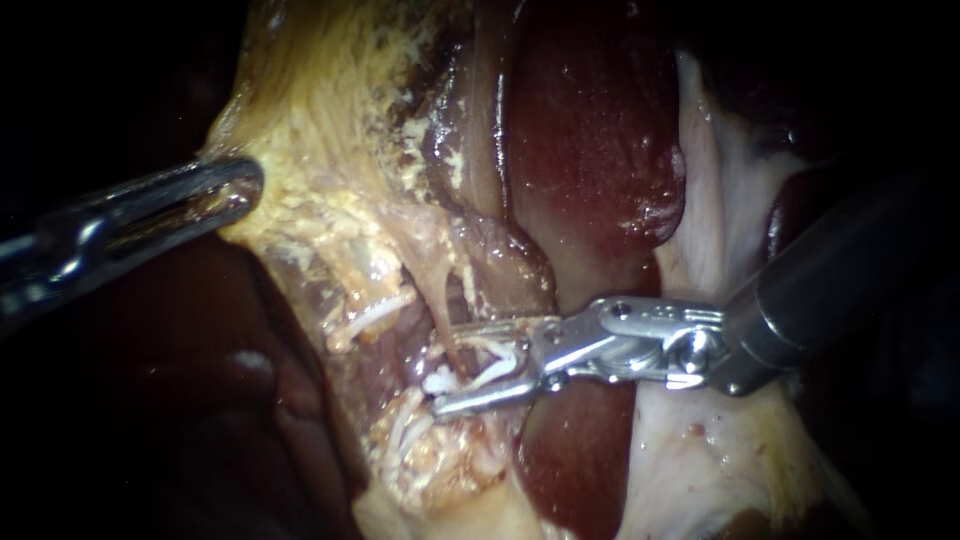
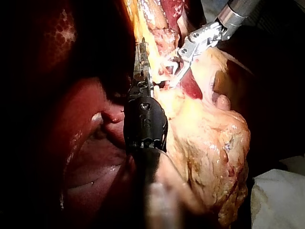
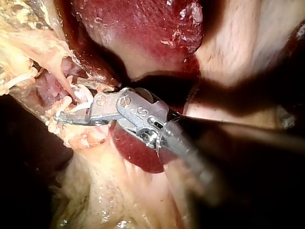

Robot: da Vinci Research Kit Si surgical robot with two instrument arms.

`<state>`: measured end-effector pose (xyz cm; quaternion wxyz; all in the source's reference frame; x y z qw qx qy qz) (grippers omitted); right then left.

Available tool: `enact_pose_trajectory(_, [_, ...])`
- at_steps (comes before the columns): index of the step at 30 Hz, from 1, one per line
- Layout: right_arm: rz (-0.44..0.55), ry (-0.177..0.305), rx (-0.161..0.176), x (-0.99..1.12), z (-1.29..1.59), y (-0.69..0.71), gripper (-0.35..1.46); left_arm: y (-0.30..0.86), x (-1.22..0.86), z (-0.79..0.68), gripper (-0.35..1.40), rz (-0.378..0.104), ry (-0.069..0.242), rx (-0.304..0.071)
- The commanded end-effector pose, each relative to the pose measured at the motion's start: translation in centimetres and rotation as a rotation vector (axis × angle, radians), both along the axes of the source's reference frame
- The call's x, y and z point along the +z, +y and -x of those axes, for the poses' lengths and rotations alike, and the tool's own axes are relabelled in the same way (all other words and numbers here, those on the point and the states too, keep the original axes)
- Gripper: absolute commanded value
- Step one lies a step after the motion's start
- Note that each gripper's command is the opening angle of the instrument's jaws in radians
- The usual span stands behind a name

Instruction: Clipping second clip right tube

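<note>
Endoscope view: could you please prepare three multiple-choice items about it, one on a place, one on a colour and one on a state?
1. Where is the clip?
A. in a person's hand
B. in the right instrument's pincer
C. lying loose on a tray

2. What colour is the clip?
A. white
B. gold
C. blue

3. How does the right instrument's pincer stand?
A. closed flat, holding nothing
B. spread, with the clip held between its two halves
C. out of the view

Answers:
1 B, the clip sits between the two metal halves at the tip of the instrument that comes in from the right.
2 A, it shows white against the metal around it.
3 B, a gap shows between the halves and the clip fills it.
</note>
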<state>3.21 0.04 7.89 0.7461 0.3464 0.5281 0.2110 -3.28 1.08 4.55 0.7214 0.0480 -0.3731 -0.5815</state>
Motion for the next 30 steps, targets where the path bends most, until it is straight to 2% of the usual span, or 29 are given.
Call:
enact_pose_trajectory(1, [0.000, 0.002, -0.003, 0.00, 0.00, 0.00, 0.48, 0.00, 0.00, 0.00, -0.35, 0.000, 0.000, 0.000])
enact_pose_trajectory(6, [-0.001, 0.003, -0.005, -0.02, 0.04, 0.02, 0.38, 0.00, 0.00, 0.00, -0.35, 0.000, 0.000, 0.000])
enact_pose_trajectory(9, [-0.003, 0.004, -0.006, -0.03, 0.07, 0.03, 0.23, 0.00, 0.00, 0.00, -0.35, 0.000, 0.000, 0.000])
enact_pose_trajectory(12, [-0.026, -0.001, -0.002, -0.05, 0.09, 0.03, -0.17, 0.00, 0.00, 0.00, -0.35, 0.000, 0.000, 0.000])
enact_pose_trajectory(14, [-0.038, -0.004, 0.000, -0.06, 0.10, 0.04, -0.35, 0.00, 0.00, 0.00, -0.35, 0.000, 0.000, 0.000])
enact_pose_trajectory(30, [-0.072, -0.011, 0.004, -0.06, 0.10, 0.04, -0.35, -0.01, 0.00, 0.00, -0.35, 0.000, 0.000, 0.000])
